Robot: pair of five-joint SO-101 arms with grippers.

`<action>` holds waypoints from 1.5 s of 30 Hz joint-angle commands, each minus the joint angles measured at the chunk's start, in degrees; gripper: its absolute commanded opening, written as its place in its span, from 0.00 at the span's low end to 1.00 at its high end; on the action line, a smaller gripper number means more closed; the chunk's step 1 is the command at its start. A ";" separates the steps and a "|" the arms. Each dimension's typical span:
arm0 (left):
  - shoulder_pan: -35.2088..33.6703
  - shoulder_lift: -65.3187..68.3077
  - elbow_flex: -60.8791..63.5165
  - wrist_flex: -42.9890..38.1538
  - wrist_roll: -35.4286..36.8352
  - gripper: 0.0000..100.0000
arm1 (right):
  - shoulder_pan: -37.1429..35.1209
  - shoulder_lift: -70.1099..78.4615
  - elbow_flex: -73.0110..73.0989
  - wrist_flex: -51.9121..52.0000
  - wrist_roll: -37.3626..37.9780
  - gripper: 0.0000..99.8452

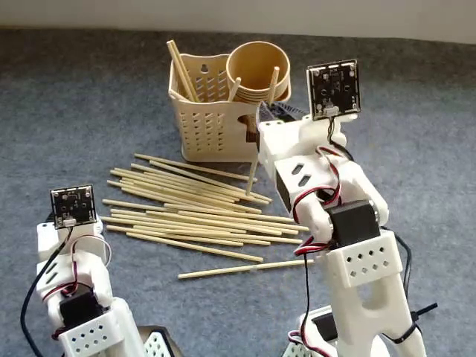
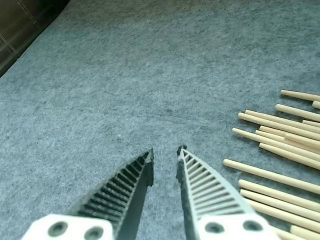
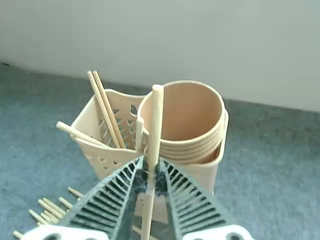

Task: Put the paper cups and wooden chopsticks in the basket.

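From above, the basket (image 1: 201,130) stands far-centre with the paper cups (image 1: 256,63) stacked inside, and loose chopsticks (image 1: 193,212) lie fanned near it.

The left gripper (image 2: 165,151) hangs over carpet (image 2: 125,75), fingers slightly apart and empty.

The right gripper (image 3: 150,172) pinches one chopstick (image 3: 156,120) upright, probably to drop it in end-first.

A stack of paper cups (image 1: 256,63) is set in the right part of the basket (image 1: 201,126), and upright chopsticks (image 1: 182,71) are stood in its left part. A pile of chopsticks (image 1: 190,212) is spread on the table (image 1: 89,111) before the basket. A single chopstick (image 3: 156,120) is held upright in the right gripper (image 3: 150,177) just before the basket, seemingly clear of it. The left gripper (image 2: 165,152) is placed left of the pile.
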 commanded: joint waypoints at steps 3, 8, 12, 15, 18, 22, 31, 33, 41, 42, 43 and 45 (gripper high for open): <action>1.01 -0.13 1.01 -1.23 0.26 0.10 | -1.63 -1.63 -2.68 -12.53 1.05 0.01; 1.01 -0.13 1.01 -1.23 0.26 0.10 | -1.63 -1.54 -2.51 -23.08 1.14 0.01; 1.01 -0.13 1.01 -1.23 0.26 0.10 | -2.68 -1.54 -2.59 -29.49 1.05 0.01; 1.01 -0.13 1.01 -1.23 0.26 0.10 | -4.09 -1.54 -2.51 -33.45 1.05 0.01; 1.01 -0.13 1.01 -1.23 0.26 0.10 | -5.05 -1.54 -2.33 -37.32 1.05 0.01; 1.01 -0.13 1.01 -1.23 0.26 0.10 | -5.05 -1.36 -2.33 -41.71 1.14 0.01; 1.01 -0.13 1.01 -1.23 0.26 0.10 | -4.88 10.86 -3.74 -42.86 1.14 0.01; 1.01 -0.13 1.01 -1.23 0.26 0.10 | -4.79 13.14 -4.18 -42.86 1.14 0.01; 1.01 -0.13 1.01 -1.23 0.26 0.10 | -4.97 17.63 -3.82 -42.42 1.14 0.01; 1.01 -0.13 1.01 -1.23 0.26 0.10 | -4.97 17.89 -3.82 -42.33 1.41 0.01; 1.01 -0.13 1.01 -1.23 0.26 0.10 | -5.05 18.15 -3.82 -42.33 2.37 0.02; 1.01 -0.13 1.01 -1.23 0.26 0.10 | -5.41 18.68 -3.65 -42.15 4.22 0.08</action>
